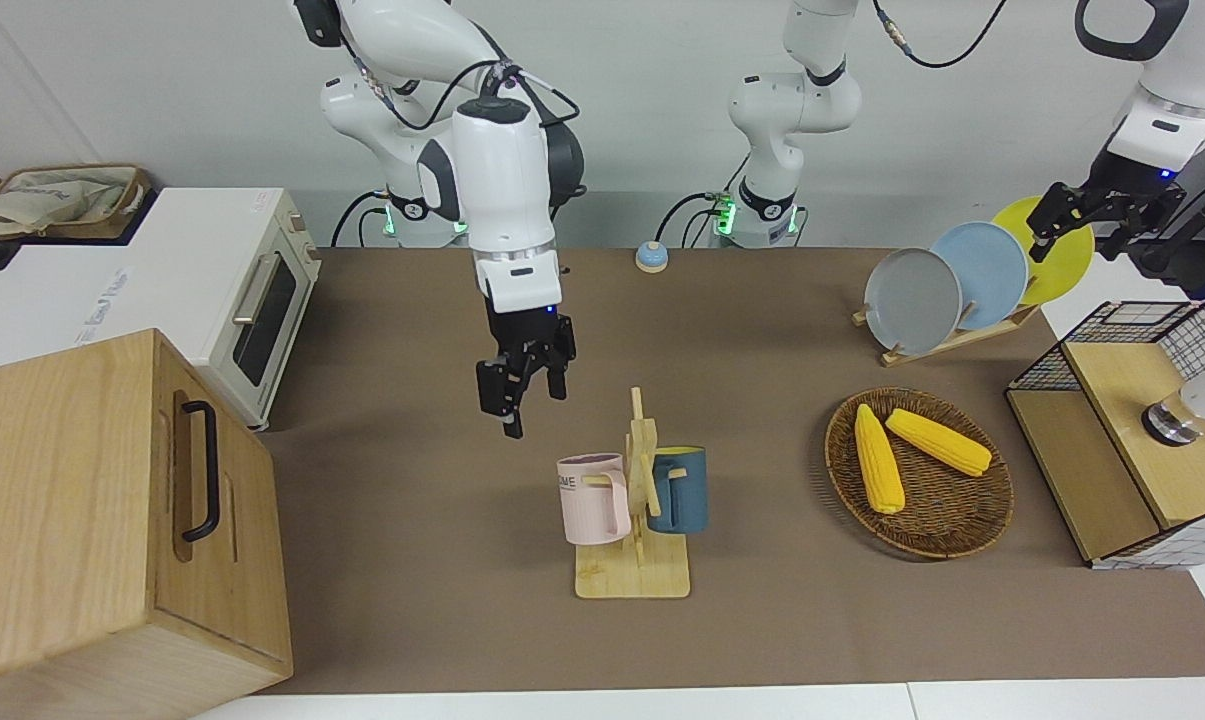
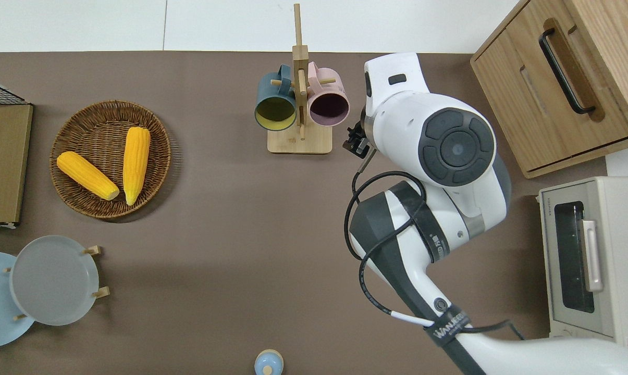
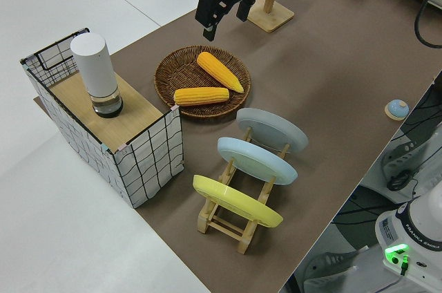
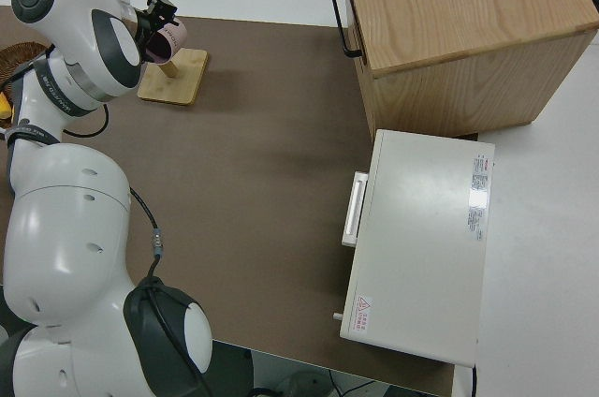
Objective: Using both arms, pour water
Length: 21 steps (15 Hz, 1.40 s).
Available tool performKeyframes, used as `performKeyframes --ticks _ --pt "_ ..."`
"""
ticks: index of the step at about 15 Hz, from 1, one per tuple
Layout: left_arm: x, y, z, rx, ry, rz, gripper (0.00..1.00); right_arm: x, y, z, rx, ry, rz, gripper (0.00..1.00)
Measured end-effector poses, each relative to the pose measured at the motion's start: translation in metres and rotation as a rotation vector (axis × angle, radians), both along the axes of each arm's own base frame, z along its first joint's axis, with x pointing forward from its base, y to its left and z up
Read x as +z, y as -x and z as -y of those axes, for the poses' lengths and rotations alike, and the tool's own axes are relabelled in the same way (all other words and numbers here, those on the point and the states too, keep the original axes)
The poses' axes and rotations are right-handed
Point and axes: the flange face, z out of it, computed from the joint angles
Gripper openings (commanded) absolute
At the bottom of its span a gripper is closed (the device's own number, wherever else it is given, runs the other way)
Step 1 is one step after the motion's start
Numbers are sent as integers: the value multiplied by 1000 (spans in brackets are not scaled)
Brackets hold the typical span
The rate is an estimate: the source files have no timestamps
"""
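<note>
My right gripper [image 1: 522, 388] hangs open and empty in the air. In the overhead view it [image 2: 356, 142] is mostly hidden under the arm, just beside the pink mug [image 2: 328, 105] on the side toward the right arm's end of the table. The pink mug [image 1: 594, 498] and a blue mug [image 1: 680, 488] hang on a wooden mug rack [image 1: 634, 578]. My left gripper [image 1: 1070, 222] is moving, open with nothing in it. A white cylindrical flask [image 3: 97, 72] stands on the wire-sided shelf [image 3: 148, 151]. No water shows.
A wicker basket [image 1: 952, 535] holds two corn cobs. A rack carries grey, blue and yellow plates [image 1: 912, 300]. A wooden cabinet [image 1: 72, 510] and a white toaster oven [image 1: 232, 290] stand at the right arm's end. A small blue bell [image 1: 651, 257] sits near the robots.
</note>
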Motion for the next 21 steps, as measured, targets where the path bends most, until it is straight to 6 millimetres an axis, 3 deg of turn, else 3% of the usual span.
performKeyframes --ticks 4,7,12,15,18,21 --pt "-2 -1 -16 -9 -16 20 989 -12 -21 -4 23 -13 11 969" --pt "-6 3 -47 -37 -30 39 989 -21 -31 -6 26 -26 25 941" --pt "-24 8 -97 -42 25 83 989 -34 -41 -17 36 -41 21 697" --pt "-32 17 -136 -59 28 131 991 -37 -42 -22 32 -51 18 480" --pt "-36 20 -167 -57 26 225 991 -39 -41 -25 31 -58 14 410" --pt "-39 19 -190 -43 18 320 991 -39 -41 -26 28 -62 12 410"
